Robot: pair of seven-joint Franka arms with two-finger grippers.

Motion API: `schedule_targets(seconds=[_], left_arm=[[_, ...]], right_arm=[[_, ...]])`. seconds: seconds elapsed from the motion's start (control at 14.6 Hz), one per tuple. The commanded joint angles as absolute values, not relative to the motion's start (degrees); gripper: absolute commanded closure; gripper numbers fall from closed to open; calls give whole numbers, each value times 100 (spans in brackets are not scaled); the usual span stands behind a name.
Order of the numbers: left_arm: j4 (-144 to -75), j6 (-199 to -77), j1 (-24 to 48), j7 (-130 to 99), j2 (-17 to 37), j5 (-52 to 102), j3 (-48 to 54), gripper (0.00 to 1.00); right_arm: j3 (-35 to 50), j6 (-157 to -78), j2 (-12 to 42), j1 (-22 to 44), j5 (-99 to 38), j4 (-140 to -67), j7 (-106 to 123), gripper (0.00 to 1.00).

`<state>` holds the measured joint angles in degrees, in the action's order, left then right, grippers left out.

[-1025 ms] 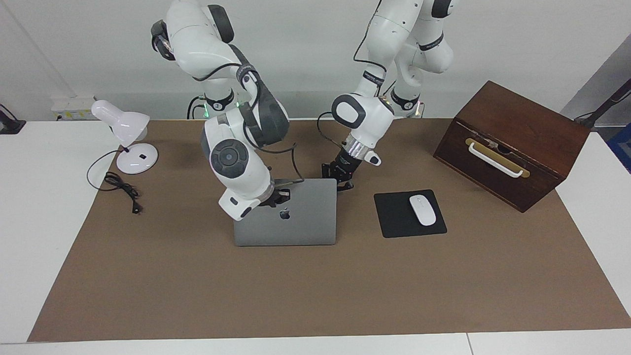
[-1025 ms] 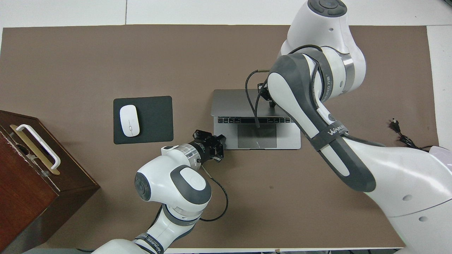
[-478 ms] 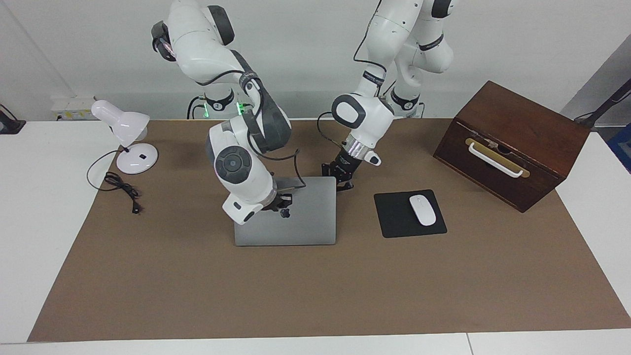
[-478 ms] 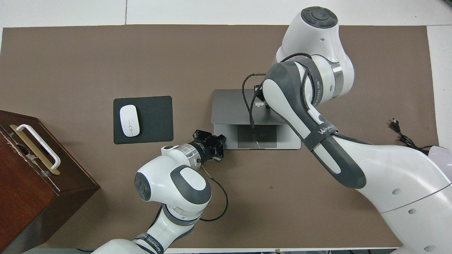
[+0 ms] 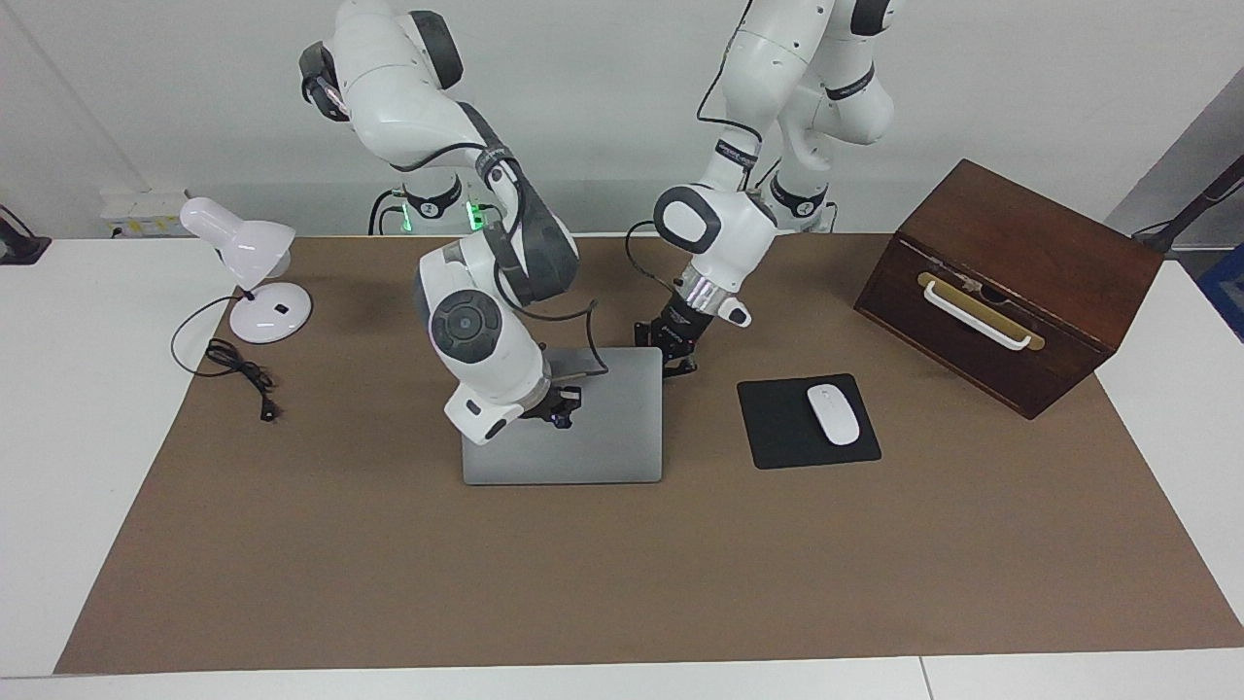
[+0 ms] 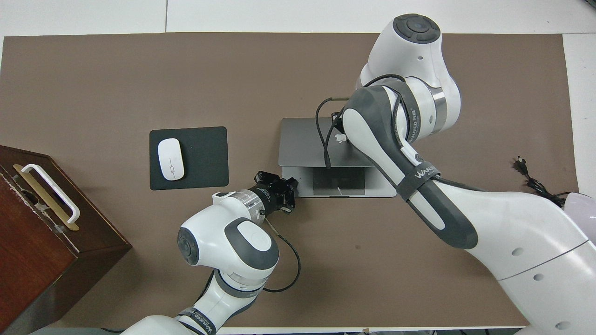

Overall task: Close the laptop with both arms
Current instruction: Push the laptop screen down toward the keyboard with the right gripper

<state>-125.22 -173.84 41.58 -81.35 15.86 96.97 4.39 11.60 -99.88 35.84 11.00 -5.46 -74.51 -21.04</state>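
— Where is the slim silver-grey metal laptop (image 5: pixel 583 428)?
— Mid-worktop (image 5: pixel 622 574), lid partly lowered, apple logo up. The right gripper (image 5: pixel 562 406) presses the lid, fingers shut, empty.
— The other?
— The left gripper (image 6: pixel 289 194), fingers shut, at the base's corner. An arm strap reads "WAN…".
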Motion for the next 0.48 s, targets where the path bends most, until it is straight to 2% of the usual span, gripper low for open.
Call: schedule_targets(seconds=[0.0, 0.41], left_arm=[[-12533, -17499, 4175, -8007, 1740, 9747, 378, 100], [-12568, -17499, 4166, -7972, 1714, 9747, 378, 100]], right_arm=[[1248, -10160, 3577, 1055, -650, -7638, -2241, 100], [1248, -10222, 3577, 1055, -650, -7725, -2276, 100]])
